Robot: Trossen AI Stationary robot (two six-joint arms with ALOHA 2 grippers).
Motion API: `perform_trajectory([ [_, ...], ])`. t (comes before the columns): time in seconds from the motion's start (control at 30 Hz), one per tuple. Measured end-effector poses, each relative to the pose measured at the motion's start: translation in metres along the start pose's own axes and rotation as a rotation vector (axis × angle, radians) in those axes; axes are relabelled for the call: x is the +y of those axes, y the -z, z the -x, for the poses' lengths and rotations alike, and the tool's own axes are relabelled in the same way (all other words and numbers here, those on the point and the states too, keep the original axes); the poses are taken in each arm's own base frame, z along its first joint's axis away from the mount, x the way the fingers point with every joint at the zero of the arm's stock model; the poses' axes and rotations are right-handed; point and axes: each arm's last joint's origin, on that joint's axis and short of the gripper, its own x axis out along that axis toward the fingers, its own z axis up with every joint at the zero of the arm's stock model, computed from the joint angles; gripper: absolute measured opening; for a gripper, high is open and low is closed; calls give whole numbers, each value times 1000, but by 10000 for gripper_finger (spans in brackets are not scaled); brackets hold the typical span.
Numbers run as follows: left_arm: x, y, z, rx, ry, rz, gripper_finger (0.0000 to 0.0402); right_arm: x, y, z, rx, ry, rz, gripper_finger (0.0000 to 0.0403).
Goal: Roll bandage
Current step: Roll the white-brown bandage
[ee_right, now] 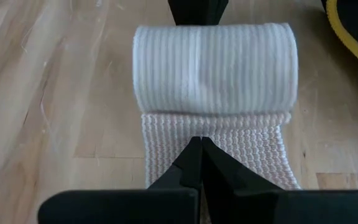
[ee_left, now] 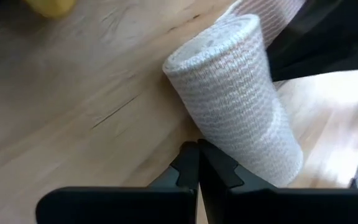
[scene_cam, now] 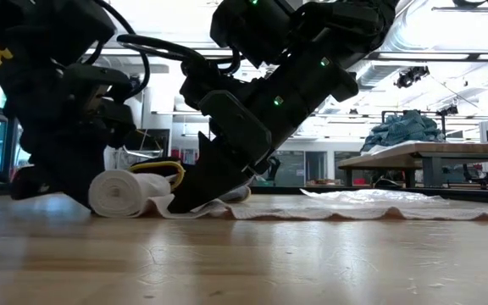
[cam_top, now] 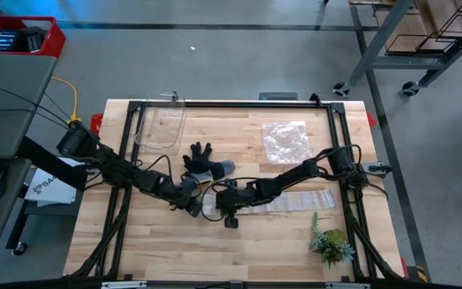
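Bare wood of the table point(scene_cam: 252, 263) fills the foreground of the low view, and across it the bandage point(ee_right: 215, 65) lies partly wound: a fat roll at one end, a flat tail point(cam_top: 295, 201) running off toward my right arm's base. Both my grippers are down at the roll with fingers pressed shut and holding nothing. My left gripper point(ee_left: 197, 163) touches the roll's side from behind, its closed tips against the cloth; my right gripper point(ee_right: 199, 155) sits on the flat tail just in front of the roll, tips pinning the strip to the wood. I judge the rolling to be about midway, since a good length of tail remains unwound. Next I would push the roll forward over the tail with my left tips while my right backs along the strip to keep it taut and straight; the risk is the roll skewing or loosening. Counting: one table, one bandage, one plastic bag point(cam_top: 285, 140) beyond my right gripper, two gloves point(cam_top: 203, 162) just beyond my left, one small plant point(cam_top: 330, 241) off by my right arm.
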Motion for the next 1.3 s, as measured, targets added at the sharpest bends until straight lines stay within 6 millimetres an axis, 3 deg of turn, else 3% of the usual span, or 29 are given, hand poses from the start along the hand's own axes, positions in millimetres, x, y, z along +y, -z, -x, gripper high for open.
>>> perform_trajectory([
  [0.6, -28, -7, 3, -19, 93, -20, 0, 0, 1, 1, 22, -1, -22, 0],
  [0.77, -34, -9, 4, -25, 113, -19, 0, 0, -1, 9, 47, 1, -42, 0],
  [1.13, -35, -10, 4, -37, 112, -43, 0, 3, -2, 18, 89, -45, -40, 0],
  [1.3, -33, -2, 10, 72, 93, -88, 0, 3, 0, 19, 125, -27, -55, 0],
])
